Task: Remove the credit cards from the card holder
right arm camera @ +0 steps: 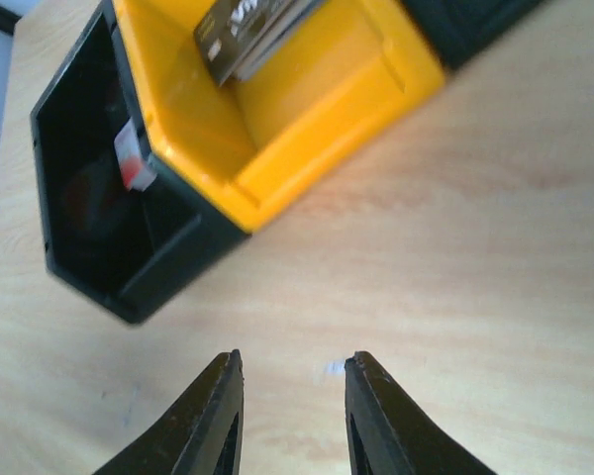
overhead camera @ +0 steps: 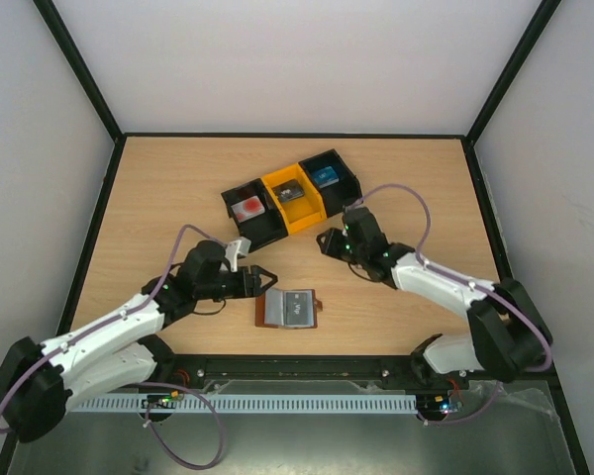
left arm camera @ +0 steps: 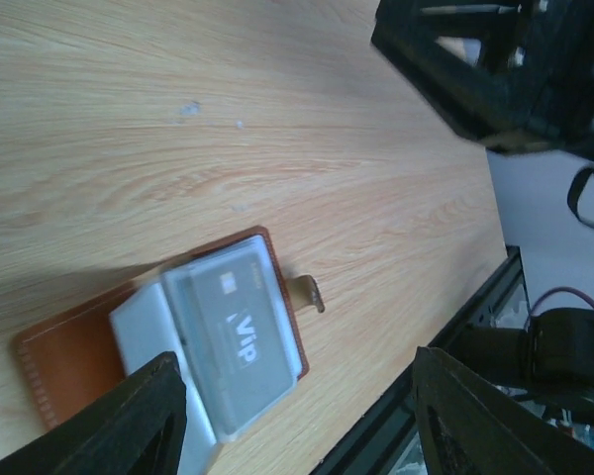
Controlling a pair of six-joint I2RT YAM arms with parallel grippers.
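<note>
The brown leather card holder (overhead camera: 265, 310) lies open near the table's front edge, and it shows in the left wrist view (left arm camera: 69, 361) with its strap tab (left arm camera: 312, 292). A dark grey card (left arm camera: 233, 332) marked "VIP" sits on its pale sleeves (left arm camera: 139, 332); it also shows in the top view (overhead camera: 295, 309). My left gripper (overhead camera: 267, 281) is open and empty, just left of the holder and above it (left arm camera: 297, 416). My right gripper (overhead camera: 327, 240) is open and empty over bare wood near the bins (right arm camera: 292, 368).
Three joined bins stand behind. A black bin (overhead camera: 240, 226) holds a red and white thing. An orange bin (overhead camera: 299, 214) (right arm camera: 307, 129) holds a dark card (right arm camera: 247, 35). Another black bin (overhead camera: 348, 184) holds a blue card (overhead camera: 324, 176). The table's front rail (left arm camera: 445, 366) is close by.
</note>
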